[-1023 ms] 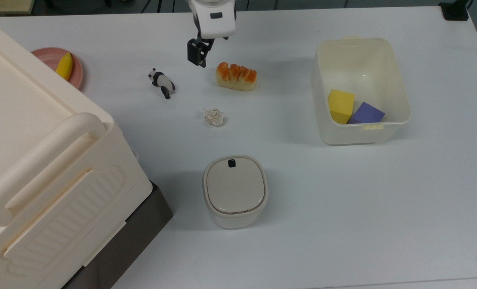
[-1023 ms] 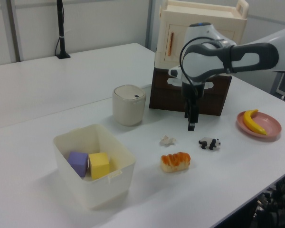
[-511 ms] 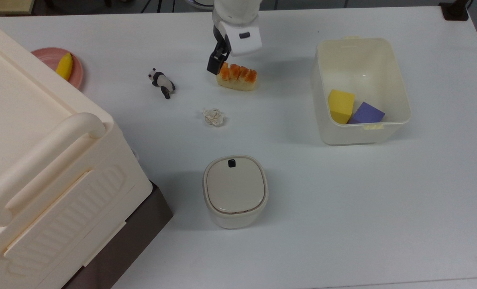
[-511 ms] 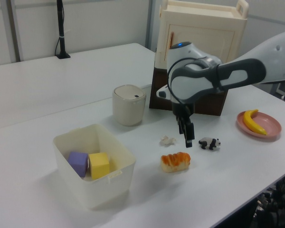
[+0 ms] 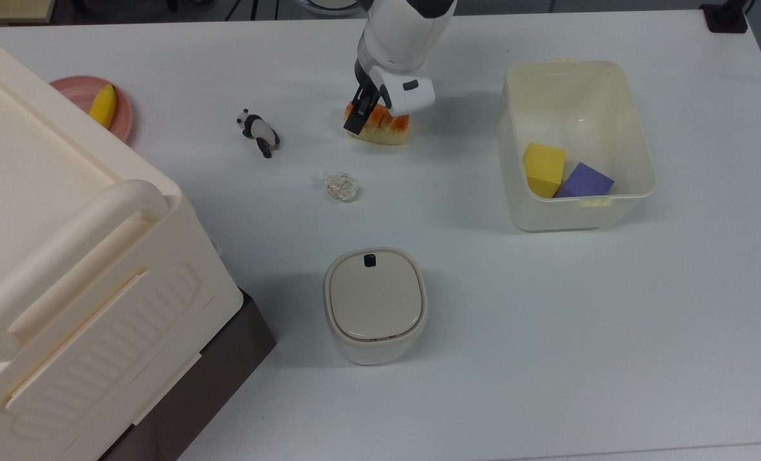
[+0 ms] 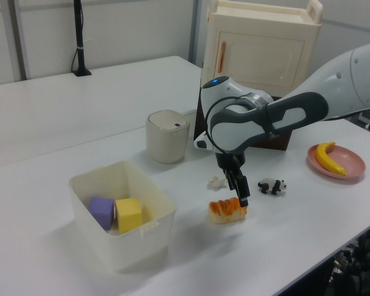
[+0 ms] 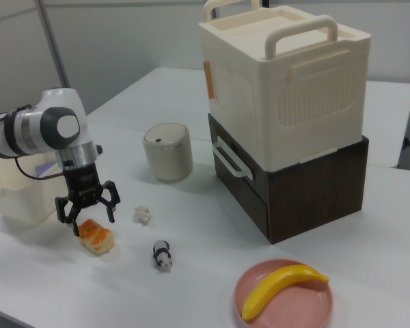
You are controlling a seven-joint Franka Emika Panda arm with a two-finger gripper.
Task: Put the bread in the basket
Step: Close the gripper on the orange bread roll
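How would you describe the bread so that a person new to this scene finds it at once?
Start from the big cream box at the top view's left and look across the white table toward the open basket. Between them, under the claw, lies the bread. Unlike the panda figure nearby, it is an oblong loaf with an orange-brown scored top.

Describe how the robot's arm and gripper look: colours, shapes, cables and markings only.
The arm has smooth, rounded glossy white shells joined by dark grey joint sections, with a thin black cable looping beside the wrist. A small blue light sits on top of the wrist. The gripper has a white boxy body carrying a small dark rectangular mark, and two black angular fingers.
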